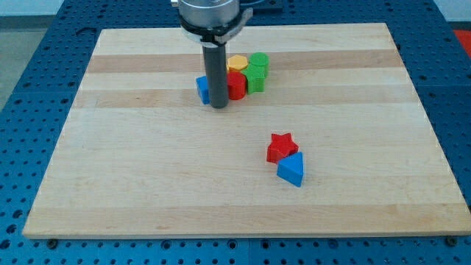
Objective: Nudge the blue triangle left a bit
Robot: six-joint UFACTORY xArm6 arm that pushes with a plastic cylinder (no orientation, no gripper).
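Observation:
The blue triangle (291, 170) lies on the wooden board (147, 177) right of centre, towards the view's bottom. A red star (281, 146) touches it just above and to its left. My tip (218, 107) is at the end of the dark rod near the view's top centre, far up and to the left of the blue triangle. It stands against a cluster of blocks there, with a blue block (202, 89) partly hidden behind the rod.
The cluster at the top holds a red block (235, 85), a yellow hexagonal block (237, 63) and a green block (257, 72), close together right of the rod. A blue perforated table (29, 44) surrounds the board.

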